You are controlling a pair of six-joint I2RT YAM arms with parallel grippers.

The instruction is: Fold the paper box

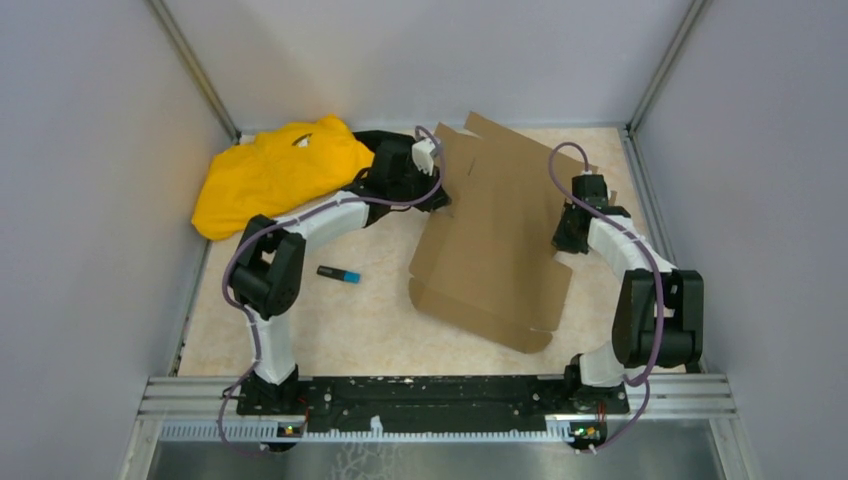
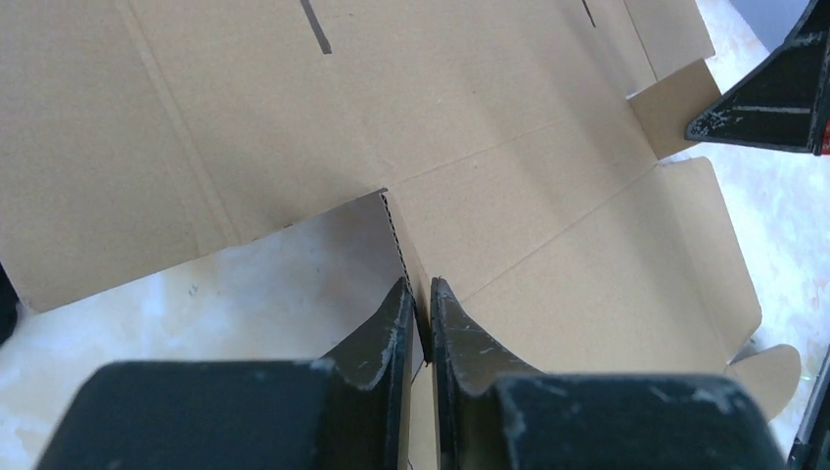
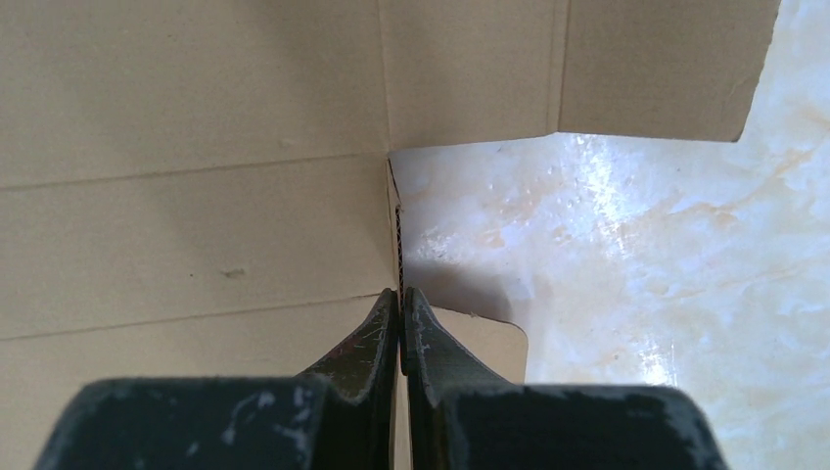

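Observation:
The paper box (image 1: 495, 235) is a flat brown die-cut cardboard sheet with flaps and slits, lying tilted across the middle and right of the table. My left gripper (image 1: 437, 190) is shut on its left edge; in the left wrist view the cardboard edge (image 2: 396, 235) runs down between the closed fingers (image 2: 387, 338). My right gripper (image 1: 562, 238) is shut on the sheet's right edge. The right wrist view shows the corrugated edge (image 3: 396, 235) pinched between the fingertips (image 3: 423, 333). The right gripper's black finger (image 2: 763, 98) also shows at the top right of the left wrist view.
A yellow cloth (image 1: 275, 172) lies bunched at the back left, with a black cloth (image 1: 385, 150) partly under the left arm. A small black marker with a blue end (image 1: 338, 273) lies on the table left of the sheet. Grey walls enclose three sides.

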